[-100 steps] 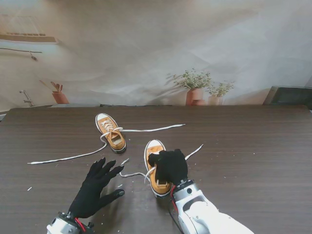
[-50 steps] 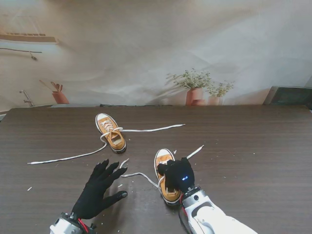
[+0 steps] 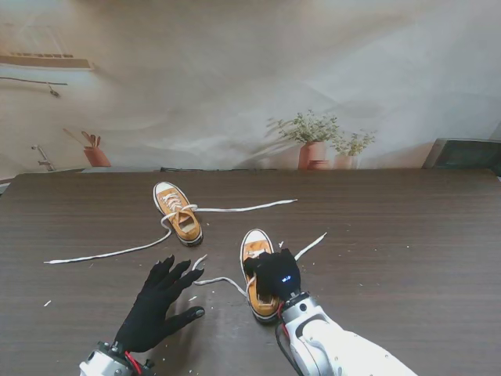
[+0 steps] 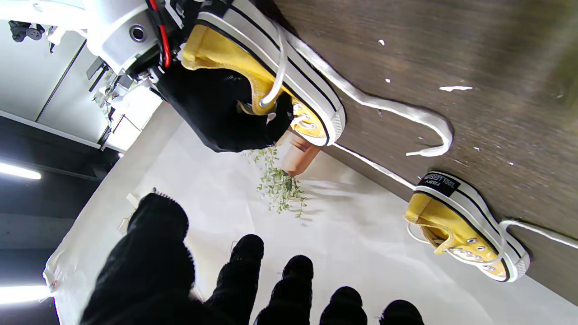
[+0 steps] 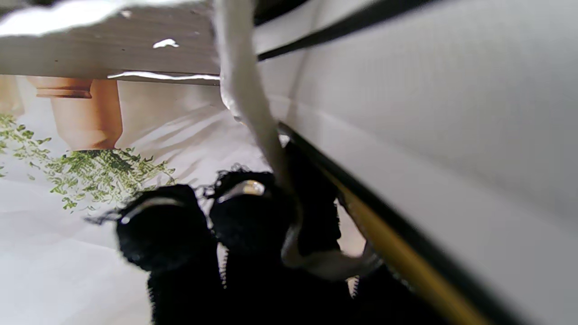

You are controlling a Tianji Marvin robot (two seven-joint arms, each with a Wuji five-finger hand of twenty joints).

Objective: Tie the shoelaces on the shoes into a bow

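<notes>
Your right hand [image 3: 275,272] is clamped over the nearer shoe [image 3: 255,251], fingers [image 5: 253,216] hooked around its lace [image 5: 253,113]. Your left hand [image 3: 156,301] hovers above the table [image 3: 407,235], fingers spread, holding nothing. The second shoe [image 3: 178,212] lies farther from you, laces loose.

1. The shoes [image 3: 261,274] are mustard yellow with white soles and black stripes.
2. The shoelaces [image 3: 109,252] are white.
3. The table [image 3: 407,235] is dark brown woodgrain.
4. Both hands wear black gloves [image 3: 156,301].
</notes>
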